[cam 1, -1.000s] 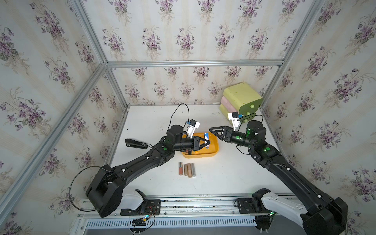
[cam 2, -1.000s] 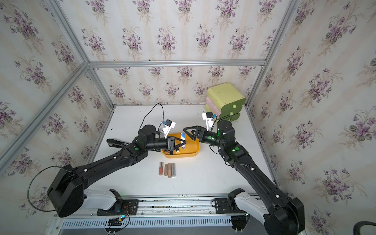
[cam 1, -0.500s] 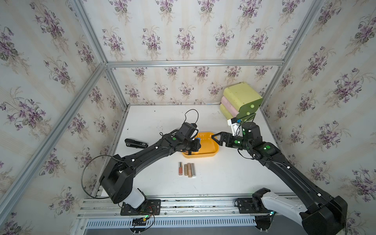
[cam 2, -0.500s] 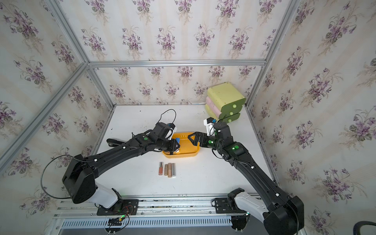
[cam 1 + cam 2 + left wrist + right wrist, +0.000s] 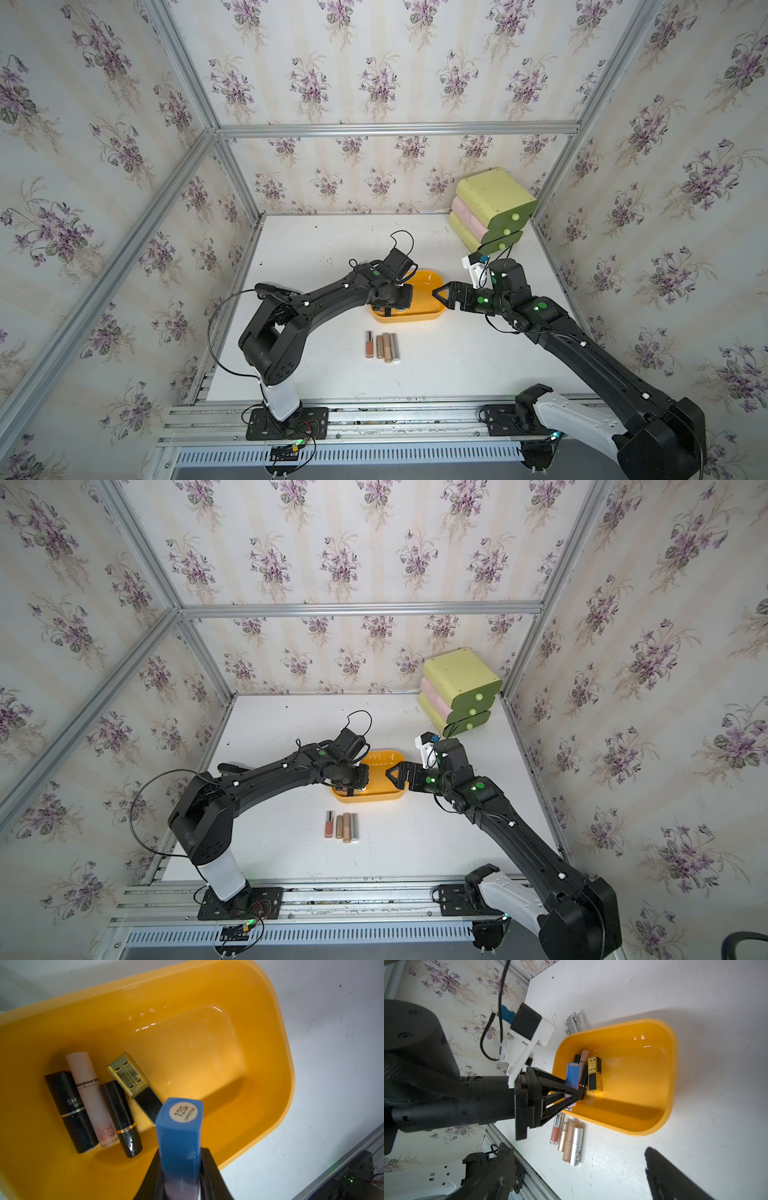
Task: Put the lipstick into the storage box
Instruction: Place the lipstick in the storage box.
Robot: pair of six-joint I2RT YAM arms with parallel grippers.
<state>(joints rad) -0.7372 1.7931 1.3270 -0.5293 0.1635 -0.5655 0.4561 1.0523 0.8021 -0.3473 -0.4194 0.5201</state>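
The left claw (image 5: 182, 1153) is closed tight on a blue lipstick (image 5: 178, 1126) and holds it over the left end of the storage box (image 5: 270, 1053). I cannot tell whether the lipstick touches the floor of the box. A round label (image 5: 182, 1114) on the lipstick's end reads "120" and "LIPSTICK". Four more pieces lie side by side in that end of the orange-yellow box. A fat black tube (image 5: 70, 1113) shows the letters "SHU" before the print curves out of sight. A pale pink tube (image 5: 89, 1093) has a line of print with "show" in it. There is also a slim black tube (image 5: 121, 1115) with a gold band, and a square gold-and-black case (image 5: 135, 1082). The right half of the box is bare. The right claw (image 5: 439, 298) hangs at the box's right end, spread wide with nothing in it. On the bench (image 5: 457, 365), just near of the box, four tubes (image 5: 382, 345) lie in a tidy row, their print too small to read. A green-and-pink drawer unit (image 5: 490, 208) stands in the far right corner.
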